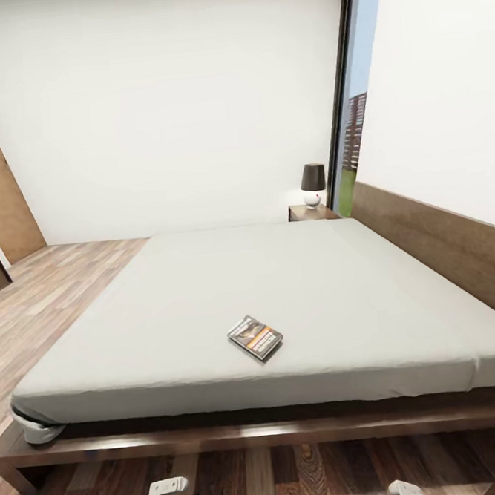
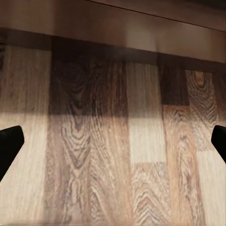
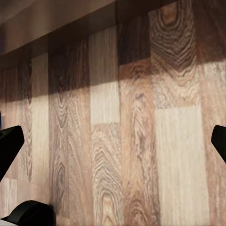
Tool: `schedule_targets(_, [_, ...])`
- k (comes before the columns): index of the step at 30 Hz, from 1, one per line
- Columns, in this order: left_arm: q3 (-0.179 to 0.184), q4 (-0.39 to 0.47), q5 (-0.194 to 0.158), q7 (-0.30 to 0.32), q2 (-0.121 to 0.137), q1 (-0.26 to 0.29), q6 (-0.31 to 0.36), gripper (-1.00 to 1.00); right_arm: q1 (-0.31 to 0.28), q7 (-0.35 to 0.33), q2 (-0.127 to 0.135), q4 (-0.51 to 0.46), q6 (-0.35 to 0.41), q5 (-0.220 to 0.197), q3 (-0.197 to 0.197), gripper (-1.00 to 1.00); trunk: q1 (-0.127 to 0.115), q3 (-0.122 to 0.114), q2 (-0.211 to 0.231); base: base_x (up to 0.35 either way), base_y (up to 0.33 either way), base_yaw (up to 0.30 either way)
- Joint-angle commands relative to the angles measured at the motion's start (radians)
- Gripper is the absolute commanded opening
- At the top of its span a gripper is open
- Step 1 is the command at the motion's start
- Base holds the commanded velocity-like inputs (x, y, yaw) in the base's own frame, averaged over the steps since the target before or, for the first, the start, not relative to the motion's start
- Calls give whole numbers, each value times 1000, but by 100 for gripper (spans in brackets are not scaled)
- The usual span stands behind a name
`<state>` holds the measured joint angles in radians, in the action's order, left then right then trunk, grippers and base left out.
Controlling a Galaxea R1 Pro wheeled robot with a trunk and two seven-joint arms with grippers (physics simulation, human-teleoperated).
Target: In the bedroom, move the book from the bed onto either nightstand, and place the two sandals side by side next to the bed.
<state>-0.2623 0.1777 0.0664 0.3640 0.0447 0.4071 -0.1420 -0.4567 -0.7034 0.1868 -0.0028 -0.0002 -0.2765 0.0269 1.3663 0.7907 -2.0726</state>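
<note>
Lying flat, book (image 1: 255, 338) on bed (image 1: 207, 295), long axis diagonal.

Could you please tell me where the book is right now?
In the head view, the book lies flat on the bed, near its front edge, around the middle.

Head cam: high, at a long side of the bed (image 1: 207, 295), facing forward and down across the mattress toward the far wall. Left wrist cam: looks down, close to the floor (image 2: 113, 155), bed frame (image 2: 141, 28) along one edge. Right wrist cam: same close downward look at floorboards. All three share the floor strip beside the frame
</note>
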Motion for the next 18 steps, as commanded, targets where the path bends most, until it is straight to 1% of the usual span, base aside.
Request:
schedule_targets(1, [-7,-1,7,4,0,1,-4,100,0,-4,0,1,0,-2,2,100,0,1,0,0,0,143])
schedule_targets(6, [-7,-1,7,4,0,1,-4,100,0,-4,0,1,0,-3,2,100,0,1,0,0,0,57])
schedule_targets(16, [-6,-1,8,5,0,1,-4,100,0,-4,0,0,0,-2,2,100,0,1,0,0,0,4])
schedule_targets(18, [-6,-1,9,5,0,1,-3,100,0,-4,0,1,0,-2,2,100,-8,-5,14,0,0,0])
